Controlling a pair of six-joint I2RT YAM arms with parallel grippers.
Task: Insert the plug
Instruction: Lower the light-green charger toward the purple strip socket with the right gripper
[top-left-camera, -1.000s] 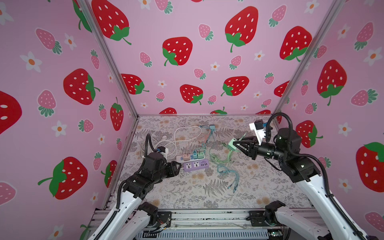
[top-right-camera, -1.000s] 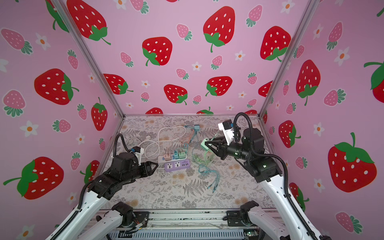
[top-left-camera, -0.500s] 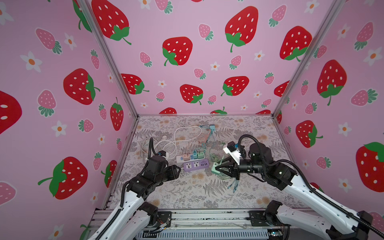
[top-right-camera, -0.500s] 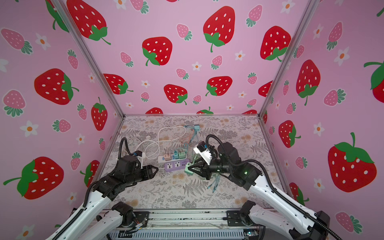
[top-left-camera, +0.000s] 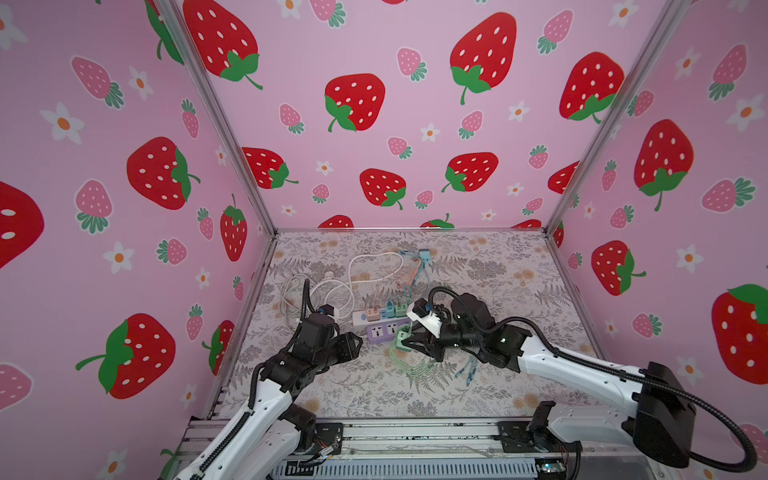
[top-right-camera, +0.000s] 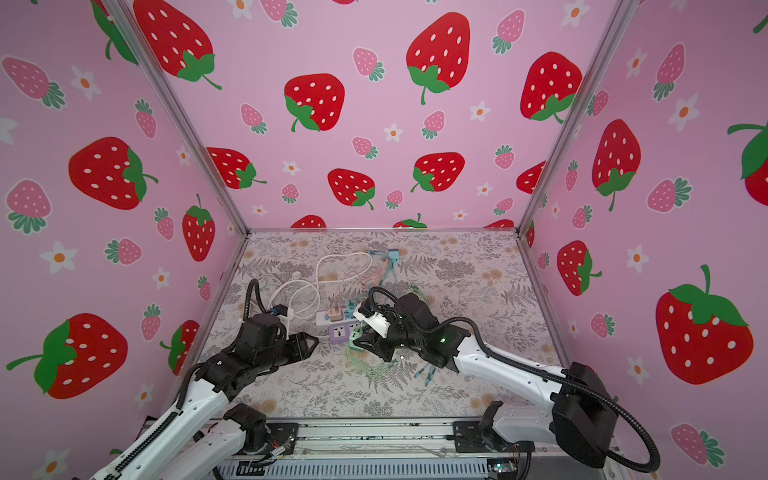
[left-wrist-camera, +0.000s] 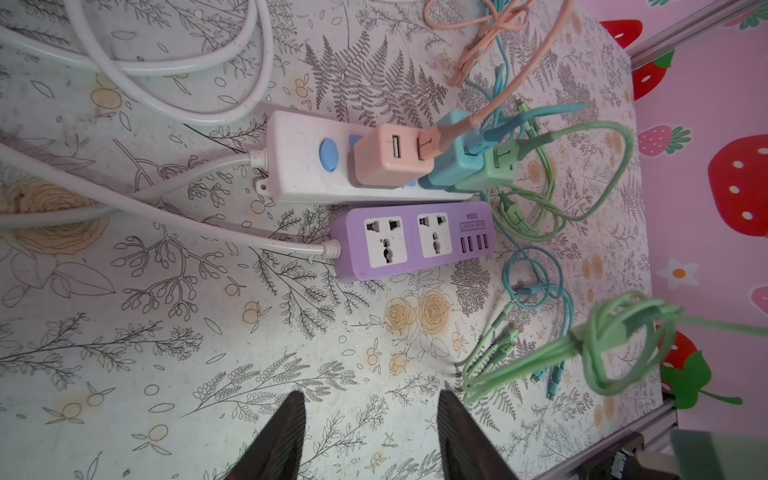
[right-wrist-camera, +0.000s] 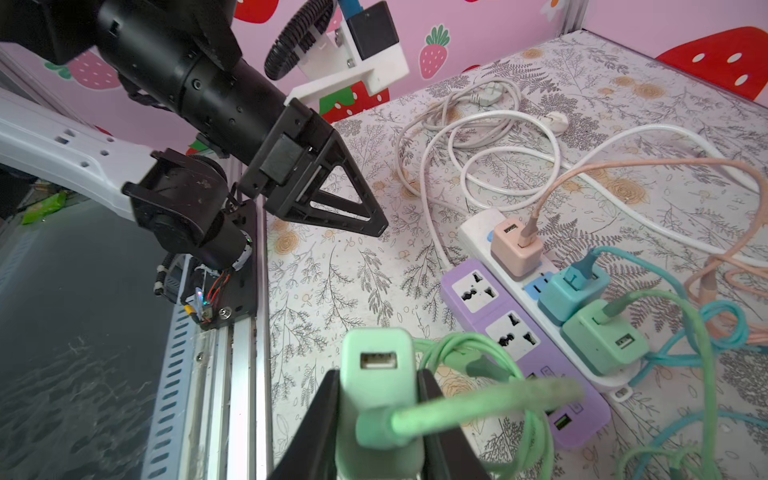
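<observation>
Right wrist view: the right pincer (right-wrist-camera: 378, 384) clamps a green plug (right-wrist-camera: 374, 419) near the purple power strip (right-wrist-camera: 490, 316); the left pincer (left-wrist-camera: 372, 395) hovers parted and empty over the worktop (left-wrist-camera: 166, 332).

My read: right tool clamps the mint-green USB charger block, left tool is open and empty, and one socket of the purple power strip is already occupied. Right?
Not quite: both sockets of the purple power strip are empty, as the left wrist view shows. The rest holds: right tool clamps the mint-green USB charger block, left tool is open and empty.
</observation>
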